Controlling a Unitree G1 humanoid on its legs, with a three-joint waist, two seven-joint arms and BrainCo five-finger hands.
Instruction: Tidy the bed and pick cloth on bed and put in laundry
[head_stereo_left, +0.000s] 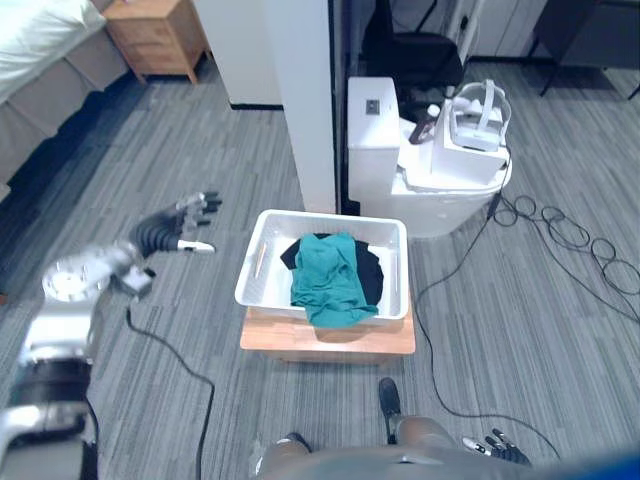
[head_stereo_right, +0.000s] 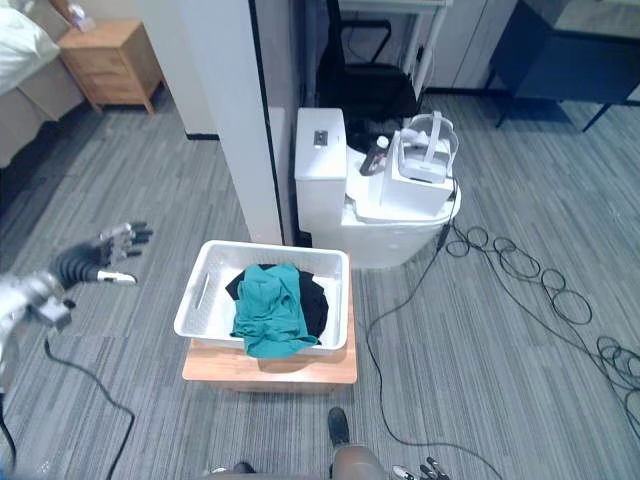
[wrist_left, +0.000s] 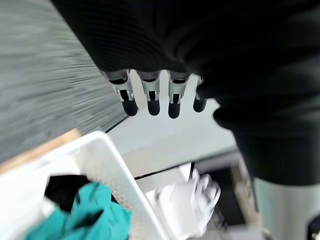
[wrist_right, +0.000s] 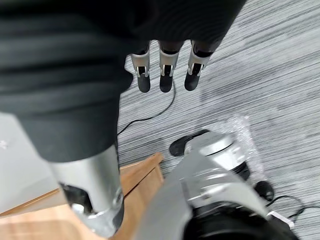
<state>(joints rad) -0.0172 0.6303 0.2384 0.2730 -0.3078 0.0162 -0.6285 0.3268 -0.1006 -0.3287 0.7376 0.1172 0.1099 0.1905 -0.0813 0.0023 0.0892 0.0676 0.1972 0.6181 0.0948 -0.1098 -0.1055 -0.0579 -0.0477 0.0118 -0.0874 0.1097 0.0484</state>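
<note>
Left eye view: left hand (head_stereo_left: 185, 225) hangs over the floor, fingers straight and spread, nothing in them. The white basket (head_stereo_left: 262, 262) sits near their thumb side on a low wooden counter (head_stereo_left: 290, 338), teal cloth (head_stereo_left: 328, 280) heaped inside over a black cloth (head_stereo_left: 372, 268). Left wrist view: fingers (wrist_left: 151, 97) straight, empty, basket past the tips. Right wrist view: right hand (wrist_right: 166, 75) has straight fingers too, holding nothing, floor beyond them.

Before us a laundry basket (head_stereo_left: 252, 268) sits on a low wooden stand (head_stereo_left: 290, 338), with clothes (head_stereo_left: 328, 280) heaped inside it. Behind the basket stands a pillar (head_stereo_left: 305, 110), and to its right a toilet (head_stereo_left: 372, 150) carrying a headset (head_stereo_left: 478, 122). Far left lies the bed (head_stereo_left: 35, 40), a nightstand (head_stereo_left: 155, 35) beside it. Our left hand (head_stereo_left: 180, 225) hangs left of the basket.
</note>
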